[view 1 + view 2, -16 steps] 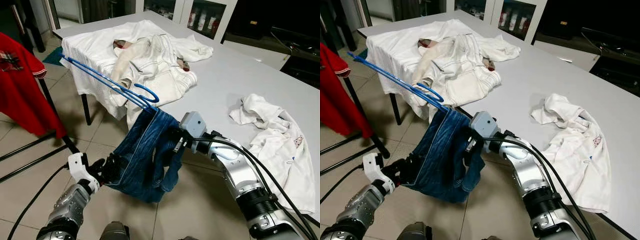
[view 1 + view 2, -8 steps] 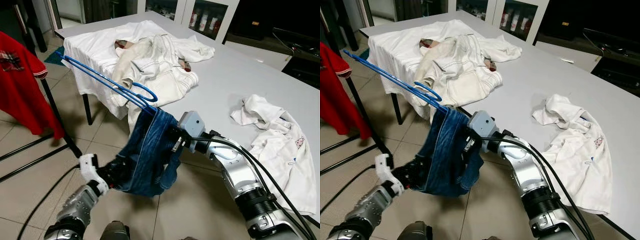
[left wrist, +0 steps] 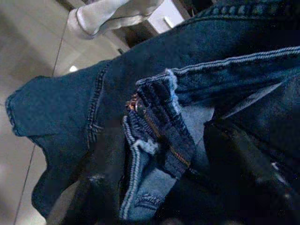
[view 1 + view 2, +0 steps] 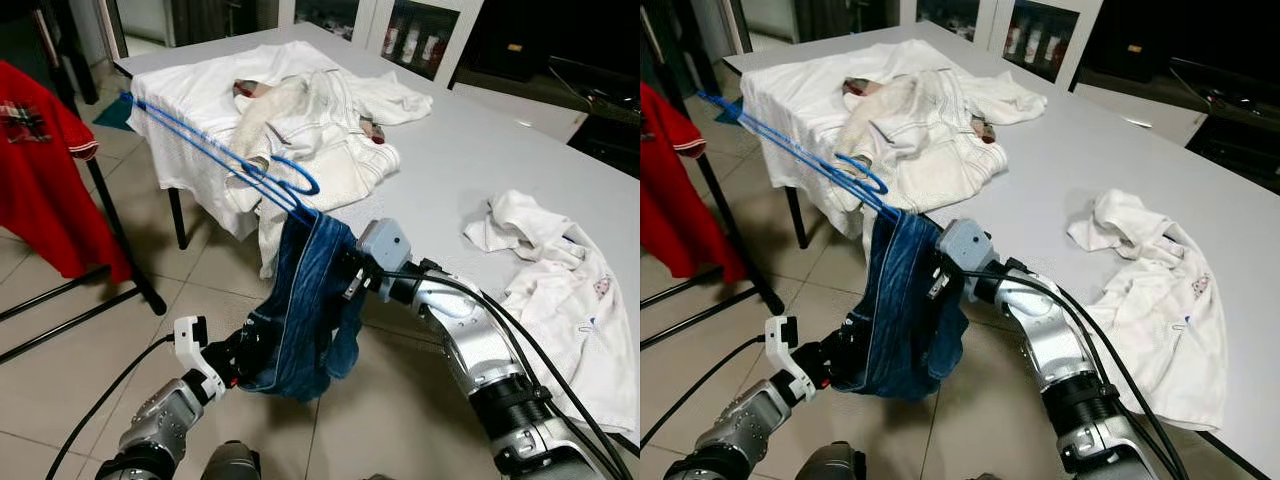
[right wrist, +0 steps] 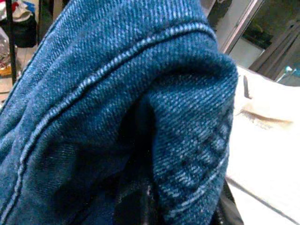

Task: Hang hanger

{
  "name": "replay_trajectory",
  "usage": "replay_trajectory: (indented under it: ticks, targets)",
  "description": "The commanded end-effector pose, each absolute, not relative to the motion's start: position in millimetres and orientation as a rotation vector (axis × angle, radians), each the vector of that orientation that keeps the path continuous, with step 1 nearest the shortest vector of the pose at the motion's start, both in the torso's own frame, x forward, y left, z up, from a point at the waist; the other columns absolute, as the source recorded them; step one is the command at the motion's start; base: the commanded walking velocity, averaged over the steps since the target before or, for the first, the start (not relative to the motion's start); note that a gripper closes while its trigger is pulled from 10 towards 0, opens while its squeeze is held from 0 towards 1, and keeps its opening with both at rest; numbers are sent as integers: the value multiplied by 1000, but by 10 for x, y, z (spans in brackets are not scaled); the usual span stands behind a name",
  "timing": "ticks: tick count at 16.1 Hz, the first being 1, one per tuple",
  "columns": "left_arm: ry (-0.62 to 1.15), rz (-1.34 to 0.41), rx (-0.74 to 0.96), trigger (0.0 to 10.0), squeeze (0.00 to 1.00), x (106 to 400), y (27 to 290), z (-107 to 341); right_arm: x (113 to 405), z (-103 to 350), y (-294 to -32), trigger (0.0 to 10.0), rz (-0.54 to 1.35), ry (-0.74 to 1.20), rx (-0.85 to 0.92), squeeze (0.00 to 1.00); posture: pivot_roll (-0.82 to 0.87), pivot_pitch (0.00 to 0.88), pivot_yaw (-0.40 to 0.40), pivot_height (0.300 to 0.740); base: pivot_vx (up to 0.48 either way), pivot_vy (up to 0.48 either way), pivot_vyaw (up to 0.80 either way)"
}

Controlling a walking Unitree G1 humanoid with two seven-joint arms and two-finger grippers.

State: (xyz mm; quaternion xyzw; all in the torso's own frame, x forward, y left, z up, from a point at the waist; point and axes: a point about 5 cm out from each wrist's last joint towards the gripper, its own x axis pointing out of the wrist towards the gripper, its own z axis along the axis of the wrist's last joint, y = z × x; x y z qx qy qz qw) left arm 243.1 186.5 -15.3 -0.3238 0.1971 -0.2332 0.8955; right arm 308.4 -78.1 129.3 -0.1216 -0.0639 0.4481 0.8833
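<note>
Left eye view: blue hanger (image 4: 230, 165) juts off the surface (image 4: 470, 150) edge, jeans (image 4: 300, 300) draped over it. Right tool (image 4: 350, 278) pinches denim beside the hook; left tool (image 4: 240, 352) grips the waistband. Keep both holds firm while you lift toward the rack (image 4: 120, 240).

Open floor left of the table (image 4: 470, 150)
White clothes (image 4: 300, 120) crowd its near corner; a red garment (image 4: 40, 170) on black rack legs (image 4: 110, 260) blocks farther left.
</note>
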Motion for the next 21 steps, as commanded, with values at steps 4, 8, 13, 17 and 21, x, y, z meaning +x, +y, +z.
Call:
replay_trajectory:
  ticks: [4,8,13,17,21]
  targets:
    - [417,-527,-683,0,0,2374,1809,-178,3148,1472,-845,0,888,-198,-237,0,165,5,-105,710,0,0,0]
    - [399,-509,-695,0,0,2346,1824,-186,3163,1473,-864,0,876,-196,-236,0,166,9,-106,710,0,0,0]
    - [369,-465,-673,0,0,2356,1848,-180,3201,1495,-887,0,856,-195,-230,0,171,13,-108,710,0,0,0]
    - [342,-463,-637,0,0,2375,1869,-157,3205,1495,-889,0,850,-196,-228,0,169,9,-105,710,0,0,0]
    - [325,-462,-632,0,0,2363,1873,-156,3196,1488,-894,0,852,-194,-228,0,168,8,-105,710,0,0,0]
